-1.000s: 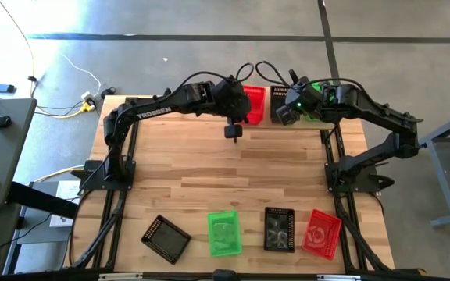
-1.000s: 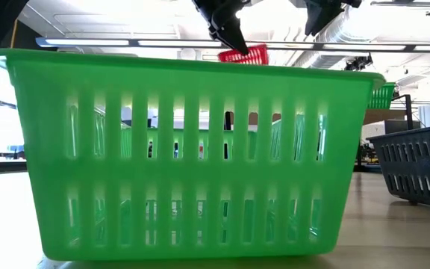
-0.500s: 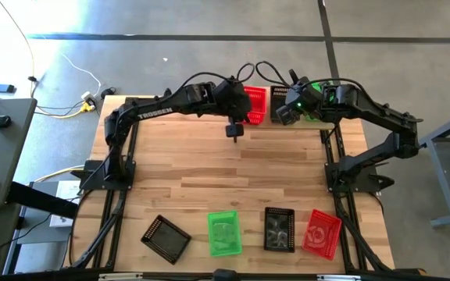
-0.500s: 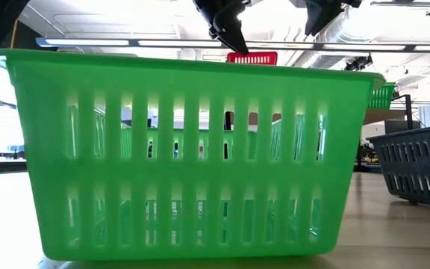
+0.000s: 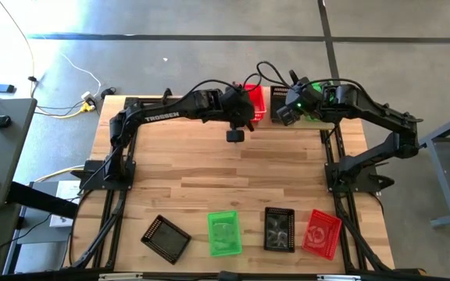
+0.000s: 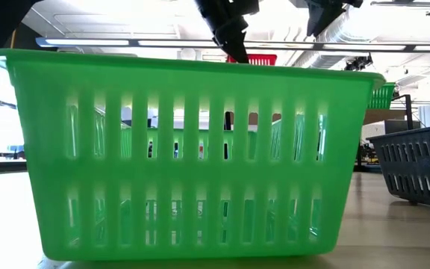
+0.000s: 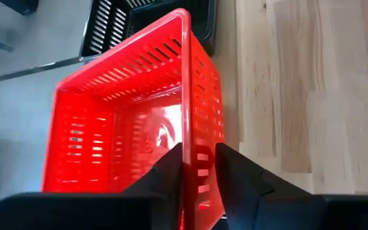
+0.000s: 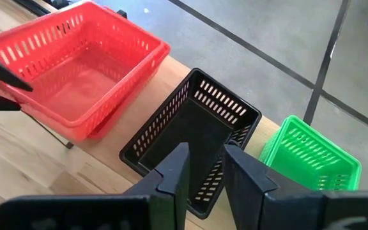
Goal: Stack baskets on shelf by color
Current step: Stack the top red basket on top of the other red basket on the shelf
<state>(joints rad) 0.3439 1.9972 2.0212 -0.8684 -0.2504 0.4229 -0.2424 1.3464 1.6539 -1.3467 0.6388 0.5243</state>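
Note:
On the shelf [image 5: 311, 123] at the table's far edge stand a red basket [image 7: 120, 121], a black basket [image 8: 190, 128] and a green basket [image 8: 312, 160] side by side. My left gripper [image 7: 200, 150] is shut on the red basket, reaching in from the left. My right gripper [image 8: 206, 150] is empty, part open above the black basket beside it. In the low view only the red basket's rim [image 6: 256, 59] shows, under my left gripper [image 6: 226, 33]. My left gripper pinches the near short wall of the red basket at its rim [image 7: 185, 137], one finger inside the basket and one outside. The fingers slant down from the left, along the wall. The basket sits level. My right gripper has nothing between its fingers. It comes slanting down from the near right. The basket stands upright on the shelf.
Along the table's near edge lie a black basket [image 5: 165, 236], a green one [image 5: 224, 232], another black one [image 5: 279, 229] and a red one [image 5: 321, 232]. The green one fills the low view [image 6: 185, 149]. The table's middle is bare wood.
My left gripper has gone a little down with the red basket. The basket, tilted and higher a second ago, has levelled out and sunk behind the green basket's rim in the low view.

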